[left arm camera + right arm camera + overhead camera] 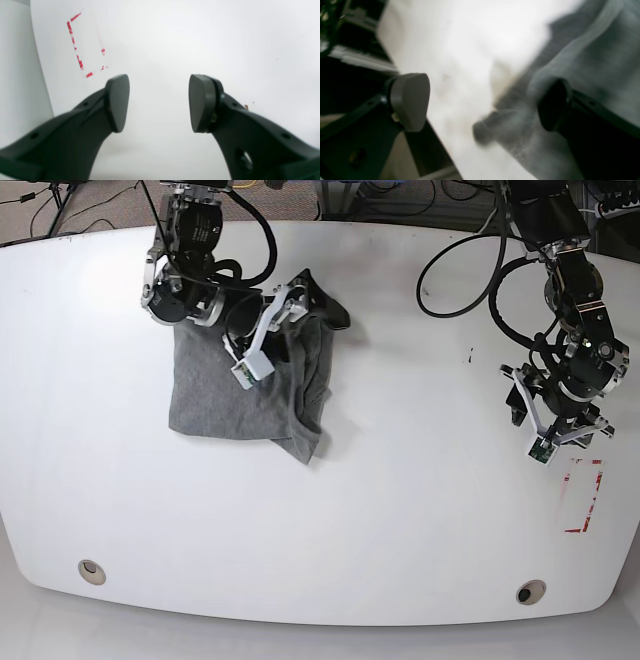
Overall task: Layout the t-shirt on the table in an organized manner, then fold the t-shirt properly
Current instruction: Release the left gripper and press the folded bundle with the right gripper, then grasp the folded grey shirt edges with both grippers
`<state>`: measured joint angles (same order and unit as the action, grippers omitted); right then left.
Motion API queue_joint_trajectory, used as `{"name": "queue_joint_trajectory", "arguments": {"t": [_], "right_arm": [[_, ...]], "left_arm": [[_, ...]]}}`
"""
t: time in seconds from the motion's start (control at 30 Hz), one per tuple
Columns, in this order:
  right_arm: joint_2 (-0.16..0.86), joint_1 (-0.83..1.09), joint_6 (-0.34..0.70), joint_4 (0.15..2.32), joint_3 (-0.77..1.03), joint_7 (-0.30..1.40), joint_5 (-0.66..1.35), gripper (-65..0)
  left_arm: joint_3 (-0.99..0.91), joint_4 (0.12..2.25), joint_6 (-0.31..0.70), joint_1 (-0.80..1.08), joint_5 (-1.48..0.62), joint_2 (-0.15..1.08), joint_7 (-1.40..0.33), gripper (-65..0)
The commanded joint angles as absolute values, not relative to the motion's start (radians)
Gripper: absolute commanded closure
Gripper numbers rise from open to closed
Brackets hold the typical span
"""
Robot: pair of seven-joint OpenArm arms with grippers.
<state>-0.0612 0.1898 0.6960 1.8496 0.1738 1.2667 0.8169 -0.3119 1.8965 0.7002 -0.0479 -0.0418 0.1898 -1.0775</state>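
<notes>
Right tool (283, 308) spread wide above the crumpled t-shirt (215, 395) near the worktop's (380, 520) far-left corner, left tool (159, 103) apart, empty, beside the red sticker (583, 495).

We note a red-and-white sticker (86, 45) ahead of the left gripper (158, 102), off to its left-hand side, its border worn and broken. A small brown speck (246, 107) lies close by that gripper's right-hand finger. To the left of the right gripper (482, 102), past the tabletop's edge, we record dark framework (350, 55); the view is blurred, so it may be shelving. Loose cables (35, 205) lie on the floor, well behind the right gripper.
</notes>
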Motion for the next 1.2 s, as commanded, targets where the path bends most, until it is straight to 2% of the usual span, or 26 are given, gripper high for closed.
{"name": "queue_joint_trajectory", "arguments": {"t": [0.0, 0.3, 0.67, 0.83, 1.0, 1.17], "right_arm": [[-0.059, 0.177, 0.698, 1.87, 0.174, 1.265, 0.848, -62.0], [-0.048, 0.131, 0.698, 1.871, 0.165, 1.293, 0.848, -62.0], [0.03, 0.094, 0.698, 1.9, 0.294, 1.296, 0.845, -60.4], [0.042, 0.094, 0.698, 1.868, 0.295, 1.294, 0.84, -45.5], [0.113, 0.056, 0.698, 1.867, 0.298, 1.254, 0.799, -23.5], [0.194, -0.016, 0.698, 1.857, 0.298, 1.23, 0.687, -4.1]], "left_arm": [[-0.315, 1.916, 0.698, -0.064, -0.045, 0.2, -1.073, -35.3], [-0.311, 1.916, 0.698, -0.064, -0.047, 0.223, -1.099, -35.3], [-0.231, 1.916, 0.698, -0.12, -0.047, 0.162, -1.099, -35.3], [-0.17, 1.916, 0.698, -0.148, -0.047, 0.101, -1.099, -35.3], [-0.085, 1.914, 0.698, -0.154, -0.047, -0.005, -1.099, -35.3], [0.004, 1.913, 0.698, -0.147, -0.047, -0.107, -1.098, -35.3]]}}
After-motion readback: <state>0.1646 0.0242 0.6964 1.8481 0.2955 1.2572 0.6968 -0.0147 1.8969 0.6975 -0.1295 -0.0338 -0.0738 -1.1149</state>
